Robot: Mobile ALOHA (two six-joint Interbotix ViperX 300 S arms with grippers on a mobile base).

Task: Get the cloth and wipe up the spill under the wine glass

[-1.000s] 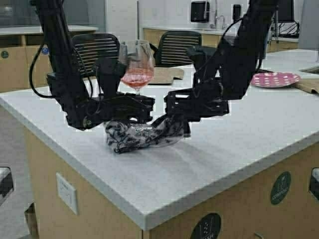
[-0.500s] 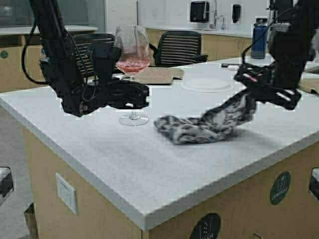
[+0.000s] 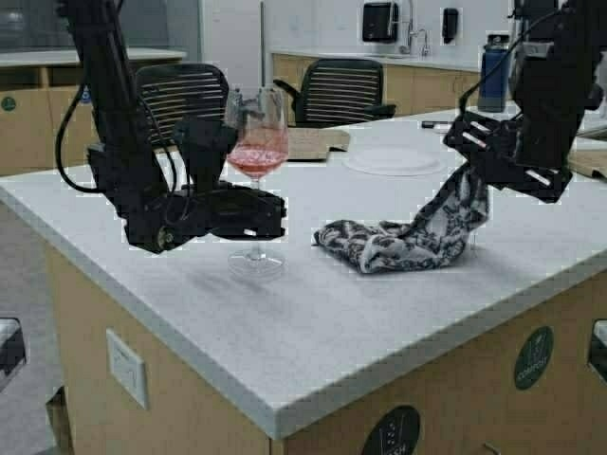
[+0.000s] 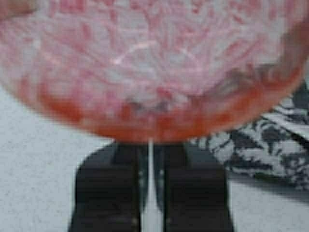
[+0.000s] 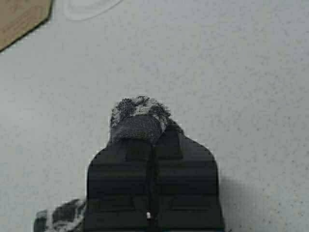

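Observation:
The wine glass [image 3: 258, 133], clear with pink liquid, is upright with its stem in my left gripper [image 3: 258, 214], which is opening around it. Its round foot [image 3: 255, 265] is at the table top; I cannot tell if it touches. In the left wrist view the bowl [image 4: 149, 63] fills the top and the fingers [image 4: 108, 188] are around the stem. My right gripper [image 3: 471, 163] is shut on one end of the patterned cloth [image 3: 384, 248] and holds that end up, while the rest lies on the table right of the glass. The right wrist view shows a cloth tuft [image 5: 139, 118] in the gripper [image 5: 152, 145].
A white plate [image 3: 394, 161] and a tan mat [image 3: 308, 142] lie at the back of the white table [image 3: 285, 360]. A blue bottle [image 3: 493, 62] stands far right. Chairs [image 3: 337, 90] stand behind. The table's front edge is close.
My right gripper has pulled the cloth from under the glass away to the right and raised one end. My left gripper lifted the glass, then lowered it toward the table.

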